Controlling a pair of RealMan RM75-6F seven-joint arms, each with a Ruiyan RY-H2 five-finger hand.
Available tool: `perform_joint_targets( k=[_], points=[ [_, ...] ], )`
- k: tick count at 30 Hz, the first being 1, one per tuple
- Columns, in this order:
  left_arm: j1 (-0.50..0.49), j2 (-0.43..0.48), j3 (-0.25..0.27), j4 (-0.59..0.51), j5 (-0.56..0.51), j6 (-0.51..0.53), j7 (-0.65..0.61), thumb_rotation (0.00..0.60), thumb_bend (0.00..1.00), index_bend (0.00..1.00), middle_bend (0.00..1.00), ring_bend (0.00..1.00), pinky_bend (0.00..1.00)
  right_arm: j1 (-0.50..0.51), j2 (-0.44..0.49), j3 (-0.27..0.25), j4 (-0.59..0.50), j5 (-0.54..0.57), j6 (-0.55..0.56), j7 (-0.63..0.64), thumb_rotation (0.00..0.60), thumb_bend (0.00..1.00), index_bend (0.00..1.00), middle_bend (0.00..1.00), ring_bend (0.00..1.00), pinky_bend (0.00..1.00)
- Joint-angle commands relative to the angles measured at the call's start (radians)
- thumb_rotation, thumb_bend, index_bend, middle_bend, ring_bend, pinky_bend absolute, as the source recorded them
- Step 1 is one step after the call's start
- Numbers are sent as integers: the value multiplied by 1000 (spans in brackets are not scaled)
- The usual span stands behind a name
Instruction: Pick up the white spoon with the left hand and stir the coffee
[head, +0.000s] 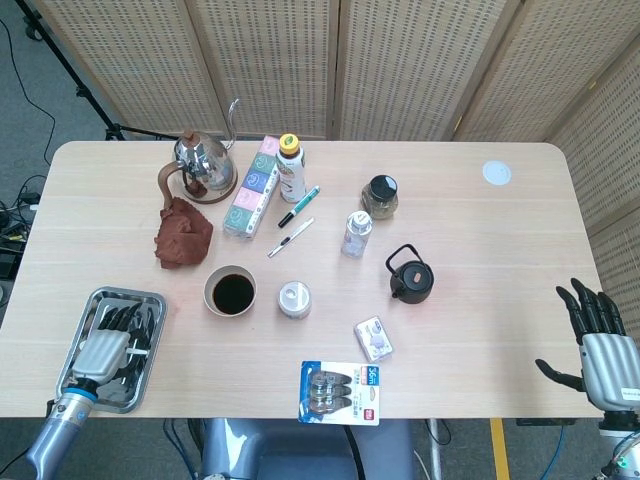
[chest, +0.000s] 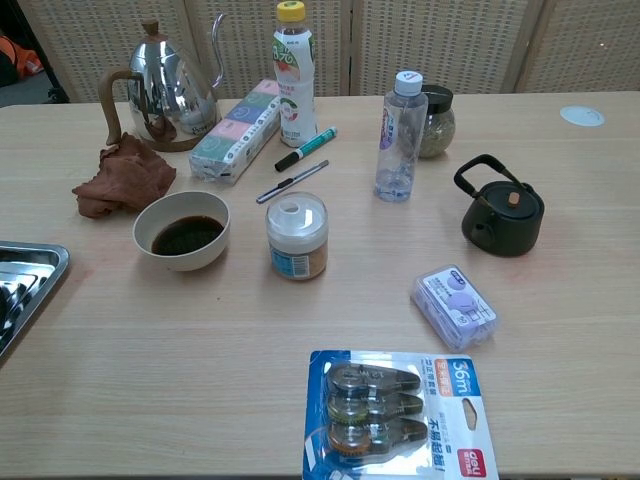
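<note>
Fingers of the left hand (head: 103, 347) reach down into the metal tray (head: 148, 300), over the white spoon (head: 139, 350); whether they grip it cannot be told. The right hand (head: 600, 343) hovers off the table's (head: 480, 250) corner, fingers spread and empty. One bowl of coffee (head: 231, 292) sits right of the tray; one jar (head: 294, 299) stands beside it.
</note>
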Motion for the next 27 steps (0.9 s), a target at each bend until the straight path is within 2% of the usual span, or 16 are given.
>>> perform_joint_targets(
  k=[1,17,27],
  points=[
    [0,-1,0,2,-1,0,1,600,381,522,0,0,0,0,1,1,0,2,-1,1,600,0,0,0,0,0],
    [2,-2,-5,0,-6,6,4,600,416,612,0,0,0,1,2,-1,-1,1,-4,2,600,0,0,0,0,0],
    [12,48,-5,-79,29,72,-25,600,421,613,0,0,0,2,2,-3,-1,0,-7,4,600,0,0,0,0,0]
  ],
)
